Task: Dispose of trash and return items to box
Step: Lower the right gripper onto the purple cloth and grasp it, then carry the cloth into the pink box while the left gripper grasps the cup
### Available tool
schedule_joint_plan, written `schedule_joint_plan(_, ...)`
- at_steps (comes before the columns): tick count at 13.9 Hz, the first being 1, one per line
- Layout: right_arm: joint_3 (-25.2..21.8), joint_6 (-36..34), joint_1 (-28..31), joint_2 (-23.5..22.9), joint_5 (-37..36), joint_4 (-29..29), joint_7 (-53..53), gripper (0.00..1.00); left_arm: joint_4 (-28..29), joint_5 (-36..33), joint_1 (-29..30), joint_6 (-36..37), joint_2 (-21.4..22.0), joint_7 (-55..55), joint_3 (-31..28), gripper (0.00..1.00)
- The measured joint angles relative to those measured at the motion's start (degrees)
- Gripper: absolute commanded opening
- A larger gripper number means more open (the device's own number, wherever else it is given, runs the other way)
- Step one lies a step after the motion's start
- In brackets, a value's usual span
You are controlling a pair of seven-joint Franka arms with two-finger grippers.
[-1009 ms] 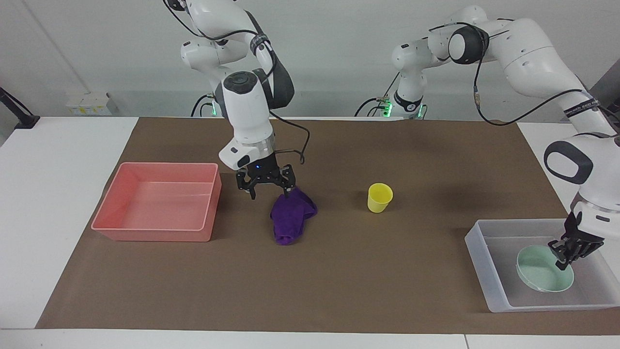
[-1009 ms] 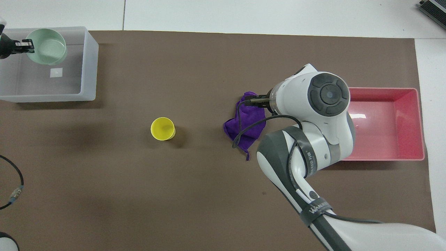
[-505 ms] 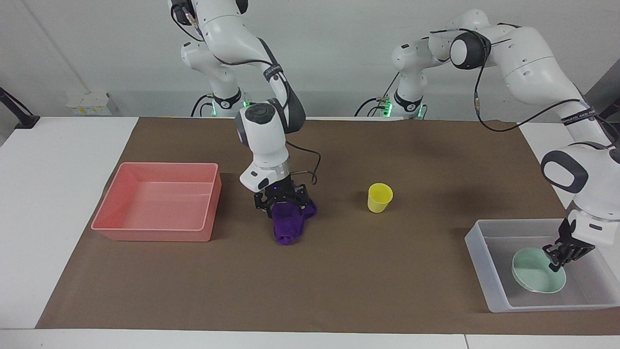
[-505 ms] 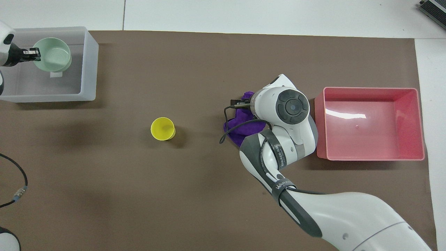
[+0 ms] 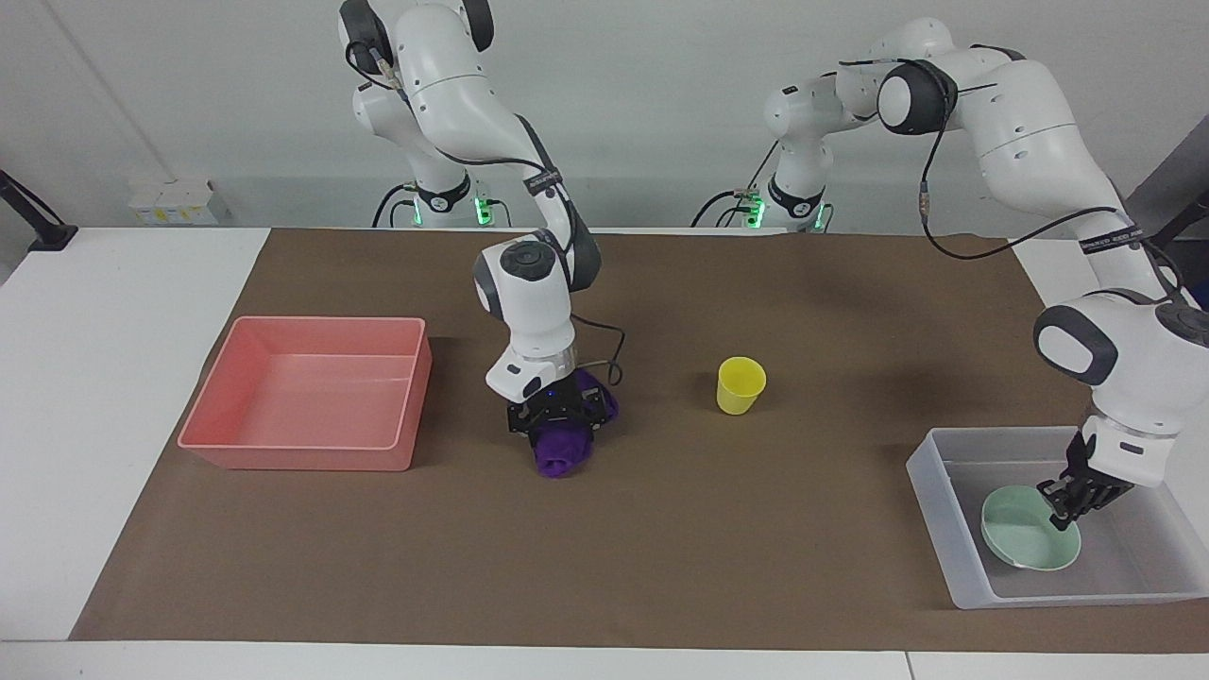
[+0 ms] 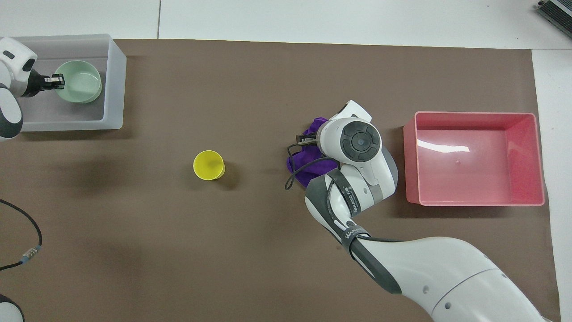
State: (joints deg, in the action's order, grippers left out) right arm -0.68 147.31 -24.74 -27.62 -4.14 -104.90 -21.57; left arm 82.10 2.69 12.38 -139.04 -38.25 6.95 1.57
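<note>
The purple cloth (image 5: 563, 455) lies on the brown mat between the pink tray and the yellow cup (image 5: 740, 384). My right gripper (image 5: 557, 423) is down on the cloth, its fingers open and straddling it. In the overhead view the right wrist covers part of the cloth (image 6: 307, 164). My left gripper (image 5: 1065, 503) is shut on the rim of the mint-green bowl (image 5: 1025, 543) and holds it low inside the translucent box (image 5: 930, 491), at the left arm's end of the table. The overhead view also shows the bowl (image 6: 81, 82), the box (image 6: 114, 80) and the upright cup (image 6: 208, 165).
An empty pink tray (image 5: 302, 455) stands at the right arm's end of the mat, beside the cloth; it also shows in the overhead view (image 6: 476, 203). A black cable (image 6: 27, 255) fixed to the left arm hangs above the mat's edge.
My right gripper has come down from just above the cloth onto it. My left gripper has lowered the bowl deeper into the box and moved it toward the table's middle.
</note>
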Motion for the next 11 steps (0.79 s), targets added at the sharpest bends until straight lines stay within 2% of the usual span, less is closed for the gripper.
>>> schedule_joint_plan(1, 0.0, -0.46, 0.01, 0.0, 0.01, 0.0, -0.02, 0.0, 0.1, 0.0, -0.04, 0.55, 0.29, 0.16, 0.09, 1.0)
schedule_joint_plan(6, -0.01, -3.54, 0.07, 0.17, 0.06, 0.81, -3.37, 0.0, 0.17, -0.01, -0.38, 4.18, 4.04, 2.63, 0.67, 1.0)
schedule_joint_plan(9, -0.03, -9.94, 0.1, 2.42, 0.06, 2.78, -5.41, 0.0, 0.33, -0.01, -2.92, 11.82, 9.7, 3.16, 0.83, 1.0)
schedule_joint_plan(11, -0.15, -13.77, 0.56, 5.53, 0.08, 3.15, -5.7, 0.0, 2.73, -0.01, -5.29, 15.5, 14.16, 3.16, 0.88, 1.0)
